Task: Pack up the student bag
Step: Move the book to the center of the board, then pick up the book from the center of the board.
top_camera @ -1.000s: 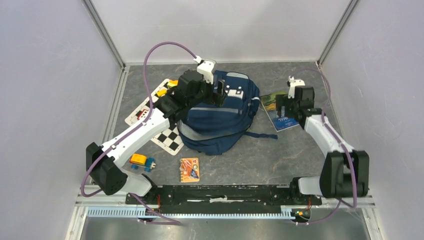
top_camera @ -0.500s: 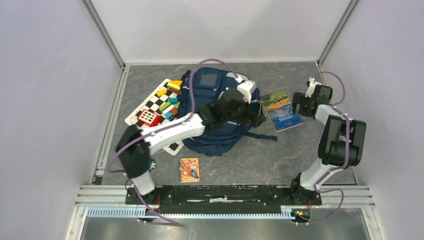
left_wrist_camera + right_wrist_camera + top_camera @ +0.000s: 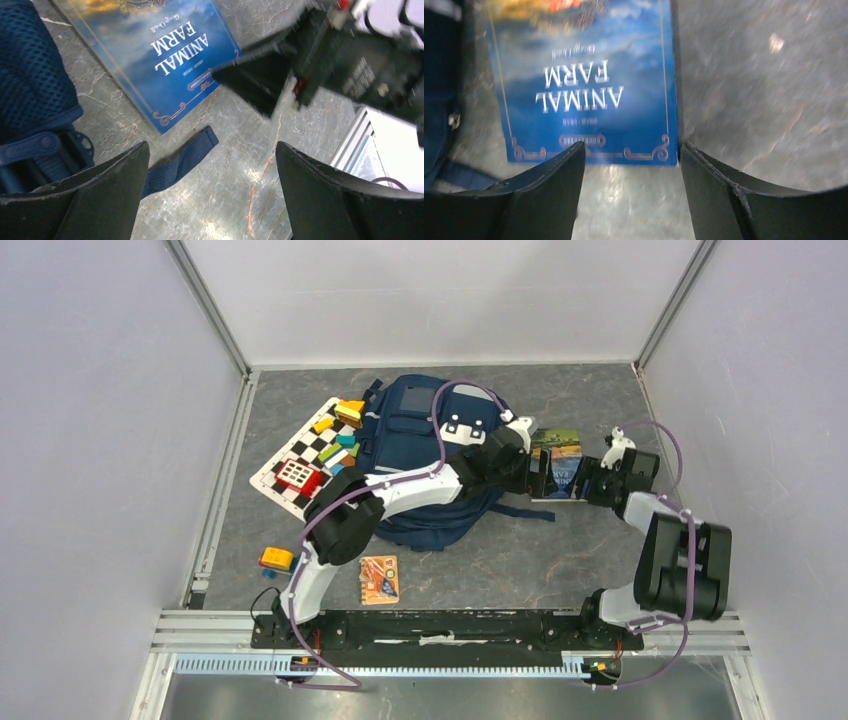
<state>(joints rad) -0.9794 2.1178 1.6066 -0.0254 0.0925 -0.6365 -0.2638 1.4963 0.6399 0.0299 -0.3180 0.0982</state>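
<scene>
The student bag (image 3: 415,435), navy with a white patch, lies mid-table. To its right lies a blue "Animal Farm" book (image 3: 568,455). My left arm reaches across the bag, and the left gripper (image 3: 537,475) is open at the book's left edge. In the left wrist view the book (image 3: 155,55), a loose bag strap (image 3: 185,160) and bare table sit beyond the open left gripper (image 3: 211,150). My right gripper (image 3: 592,480) is at the book's right side. The right wrist view shows the open right gripper (image 3: 632,150) just short of the book's (image 3: 584,85) near edge, holding nothing.
A chequered board (image 3: 285,450) with several coloured blocks lies left of the bag. A yellow toy (image 3: 277,559) and an orange card pack (image 3: 379,578) rest near the front. The enclosure walls and a metal rail (image 3: 365,145) stand close on the right.
My left arm swung from over the bag rightward to the book. My right gripper came in toward the book's right edge and its jaws narrowed a little.
</scene>
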